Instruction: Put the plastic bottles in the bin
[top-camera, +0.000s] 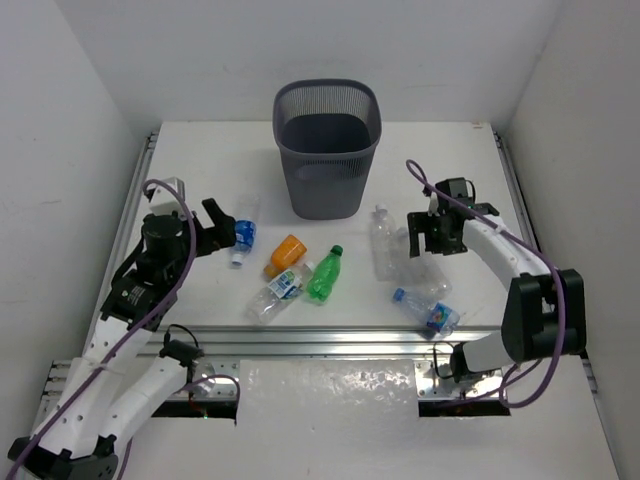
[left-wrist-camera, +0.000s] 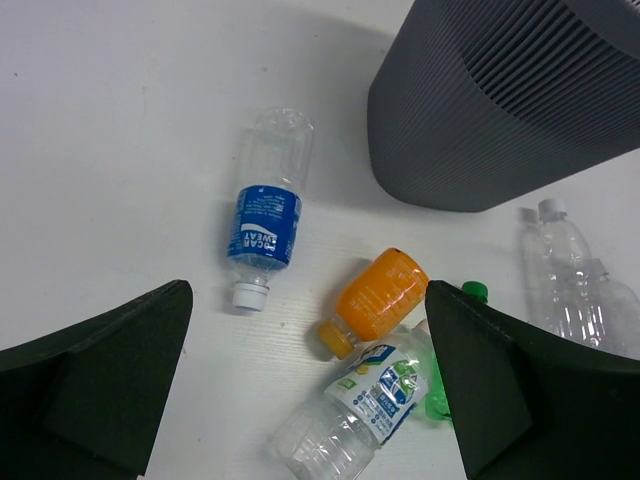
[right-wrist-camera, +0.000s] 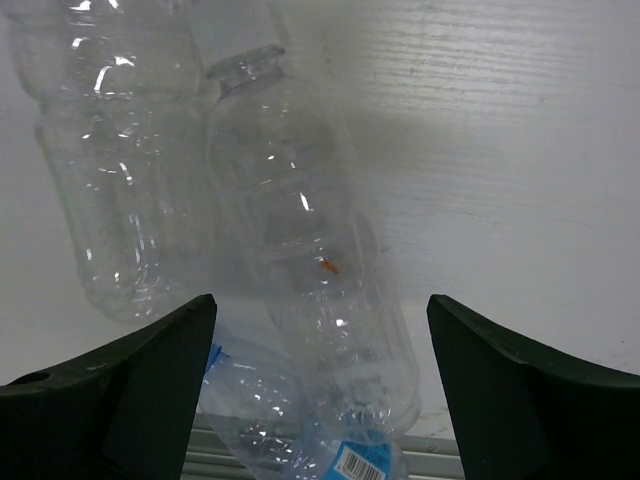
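Reaching high with left end effector spread apart beside blue-label bottle. Bent inward with right end effector spread apart over clear bottles. Lying on surface before bin.

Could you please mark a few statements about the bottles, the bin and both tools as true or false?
1. The bin stands upright on the table. True.
2. The orange bottle is inside the bin. False: it lies on the table near the green bottle.
3. The left tool is shut on a bottle. False: it is open and holds nothing.
4. The right tool is open over clear bottles. True.
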